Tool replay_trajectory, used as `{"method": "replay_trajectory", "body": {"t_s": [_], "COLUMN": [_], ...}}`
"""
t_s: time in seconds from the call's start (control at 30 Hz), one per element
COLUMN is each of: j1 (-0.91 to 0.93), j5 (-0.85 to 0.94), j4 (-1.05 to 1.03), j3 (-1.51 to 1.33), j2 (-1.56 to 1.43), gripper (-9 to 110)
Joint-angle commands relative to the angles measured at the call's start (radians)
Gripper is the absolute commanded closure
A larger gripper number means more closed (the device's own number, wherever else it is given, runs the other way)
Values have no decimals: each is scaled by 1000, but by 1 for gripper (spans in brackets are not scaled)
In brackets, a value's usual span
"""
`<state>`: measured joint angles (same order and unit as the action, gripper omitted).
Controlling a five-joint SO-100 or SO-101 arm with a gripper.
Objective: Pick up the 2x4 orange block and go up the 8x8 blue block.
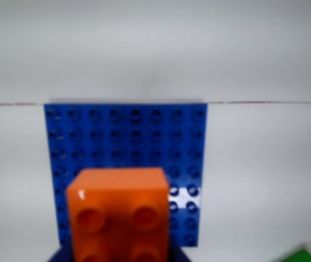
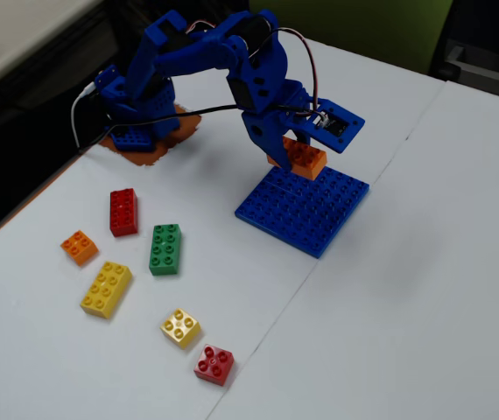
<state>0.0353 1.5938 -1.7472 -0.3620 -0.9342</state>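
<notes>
The 2x4 orange block (image 2: 302,158) is held in my blue gripper (image 2: 293,149), which is shut on it. It hangs well above the far corner of the 8x8 blue block (image 2: 306,208), a flat studded plate lying on the white table. In the wrist view the orange block (image 1: 120,210) fills the lower middle, studs up, and covers the near part of the blue plate (image 1: 128,136). Dark blue jaw tips show on either side of the block at the bottom edge. The block does not touch the plate.
Loose bricks lie left of the plate in the fixed view: red 2x4 (image 2: 123,211), small orange (image 2: 79,247), green (image 2: 165,248), yellow 2x4 (image 2: 106,289), small yellow (image 2: 180,327), small red (image 2: 214,364). The arm's base (image 2: 131,118) stands at the table's far-left edge.
</notes>
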Motion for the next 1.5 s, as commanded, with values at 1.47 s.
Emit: {"method": "replay_trajectory", "body": {"t_s": [1.47], "j1": [11], "j5": [25], "j4": [-8], "j3": [0], "j2": [-34], "gripper": [98]}}
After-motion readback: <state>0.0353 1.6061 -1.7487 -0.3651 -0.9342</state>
